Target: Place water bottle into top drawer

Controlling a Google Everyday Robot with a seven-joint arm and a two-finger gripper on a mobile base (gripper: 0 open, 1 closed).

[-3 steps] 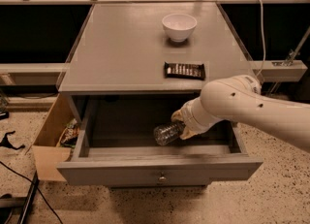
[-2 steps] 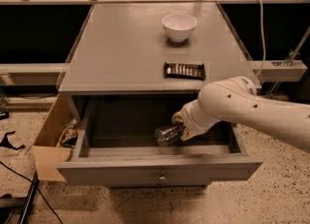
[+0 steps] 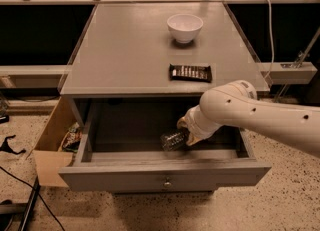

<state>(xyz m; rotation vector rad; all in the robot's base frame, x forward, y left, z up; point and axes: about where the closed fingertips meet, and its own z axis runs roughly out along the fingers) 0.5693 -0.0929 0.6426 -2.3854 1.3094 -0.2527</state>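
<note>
The top drawer [image 3: 165, 174] is pulled open below the grey cabinet top; its flat front panel carries a small round knob. The water bottle [image 3: 173, 140], clear and crinkled, lies tilted inside the drawer, right of centre near the front, low over the drawer floor. Its neck end is hidden behind my wrist. My gripper [image 3: 189, 131] reaches into the drawer from the right at the bottle's right end, mostly covered by the white arm [image 3: 250, 115].
A white bowl [image 3: 185, 27] and a dark flat snack bar [image 3: 190, 72] sit on the cabinet top [image 3: 125, 50]. A brown cardboard box [image 3: 52, 145] with items stands on the floor left of the drawer. Cables lie on the floor at the left.
</note>
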